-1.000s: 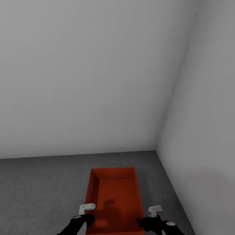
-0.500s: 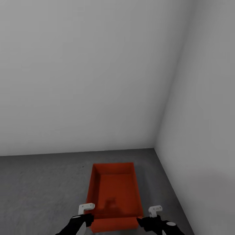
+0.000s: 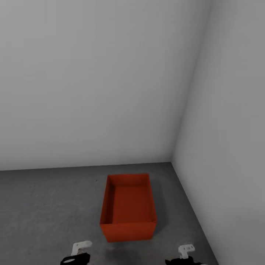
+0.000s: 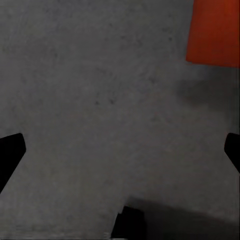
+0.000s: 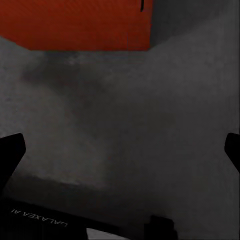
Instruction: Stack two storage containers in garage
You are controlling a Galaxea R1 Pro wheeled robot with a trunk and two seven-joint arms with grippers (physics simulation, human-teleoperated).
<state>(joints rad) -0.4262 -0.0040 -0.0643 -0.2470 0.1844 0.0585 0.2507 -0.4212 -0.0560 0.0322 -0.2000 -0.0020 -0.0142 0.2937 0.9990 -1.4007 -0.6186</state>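
One orange-red open-topped storage container (image 3: 129,206) stands upright on the dark grey concrete floor (image 3: 48,206) of the garage, close to the corner, and it is empty inside. In the head view both arms reach in from the bottom edge, the left wrist bracket (image 3: 81,246) and the right wrist bracket (image 3: 186,249) short of the container's near wall. The left gripper (image 4: 121,152) is open over bare floor, with a corner of the container (image 4: 215,32) off to one side. The right gripper (image 5: 121,152) is open too, with the container's wall (image 5: 75,22) ahead of it.
A plain pale grey back wall (image 3: 92,92) meets a side wall (image 3: 228,147) just right of the container. Bare concrete stretches away to the left of the container.
A second ago both grippers flanked the container's near corners. Now they are apart from it and lower in the picture, and the container looks farther off, standing on the floor.
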